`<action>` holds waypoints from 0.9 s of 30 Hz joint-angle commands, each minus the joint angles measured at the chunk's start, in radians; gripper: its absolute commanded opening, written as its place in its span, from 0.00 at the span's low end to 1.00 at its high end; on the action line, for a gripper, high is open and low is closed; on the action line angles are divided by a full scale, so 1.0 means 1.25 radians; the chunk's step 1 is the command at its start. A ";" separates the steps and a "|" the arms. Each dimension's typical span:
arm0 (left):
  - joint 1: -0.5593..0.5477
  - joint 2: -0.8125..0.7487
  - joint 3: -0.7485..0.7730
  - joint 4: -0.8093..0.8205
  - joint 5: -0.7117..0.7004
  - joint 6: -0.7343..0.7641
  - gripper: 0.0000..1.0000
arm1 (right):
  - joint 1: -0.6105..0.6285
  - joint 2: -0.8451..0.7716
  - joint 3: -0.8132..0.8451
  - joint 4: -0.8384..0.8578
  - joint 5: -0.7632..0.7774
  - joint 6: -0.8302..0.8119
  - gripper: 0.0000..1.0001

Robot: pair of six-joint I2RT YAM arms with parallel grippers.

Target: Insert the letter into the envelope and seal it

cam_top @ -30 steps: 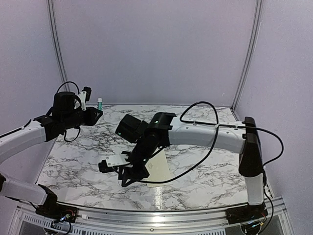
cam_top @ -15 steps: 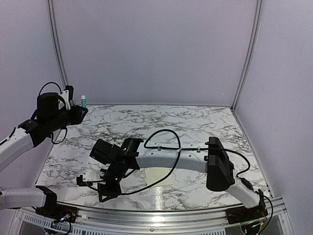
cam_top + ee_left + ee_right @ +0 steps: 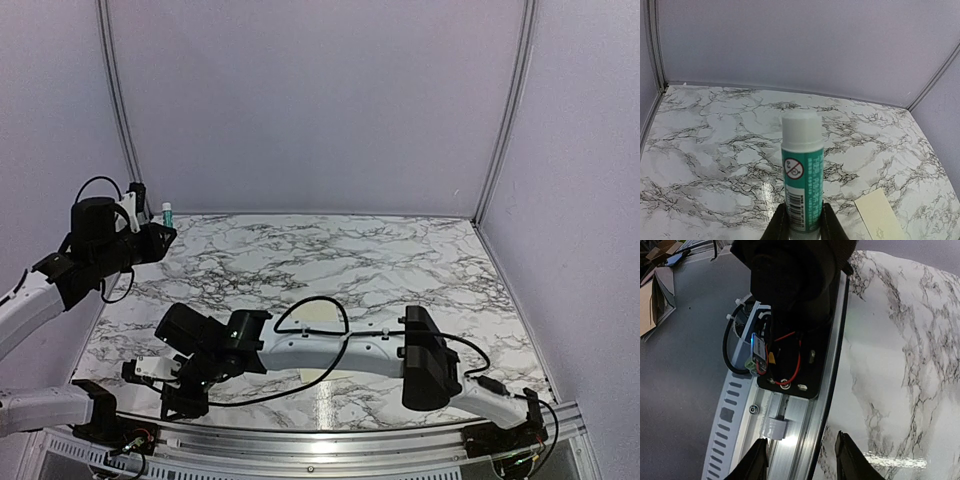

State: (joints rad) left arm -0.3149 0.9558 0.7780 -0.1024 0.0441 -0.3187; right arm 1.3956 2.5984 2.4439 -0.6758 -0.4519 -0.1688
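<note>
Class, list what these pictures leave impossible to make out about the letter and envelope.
Letter: seen in no view; whether it is inside cannot be told.
Envelope: cut by the bottom edge in left wrist view; mostly covered by the right arm in top view.
Flap: not shown.

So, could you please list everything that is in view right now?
glue stick: one, white and green, upright in the left gripper
envelope: one, cream, flat on the table
letter: none visible
table: one, white marble with dark veins
rail: one, silver, along the table's near edge
left gripper: one, black, shut on the glue stick, high at the far left
right gripper: one, black, open and empty, over the rail
</note>
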 commanded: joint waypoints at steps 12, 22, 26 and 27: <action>0.004 -0.073 -0.046 -0.003 0.027 -0.014 0.14 | 0.055 0.108 0.045 0.067 0.101 0.045 0.40; 0.004 -0.086 -0.065 0.001 0.034 -0.014 0.13 | 0.075 0.102 0.008 0.050 0.173 0.004 0.39; 0.004 -0.092 -0.066 0.002 0.036 -0.014 0.14 | 0.075 0.082 -0.031 0.050 0.191 -0.004 0.37; 0.005 -0.093 -0.068 0.001 0.037 -0.015 0.13 | 0.076 0.076 -0.039 0.050 0.195 -0.007 0.37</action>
State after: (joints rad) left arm -0.3149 0.8627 0.7033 -0.1028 0.0784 -0.3336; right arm 1.4769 2.7247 2.4447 -0.5846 -0.2642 -0.1619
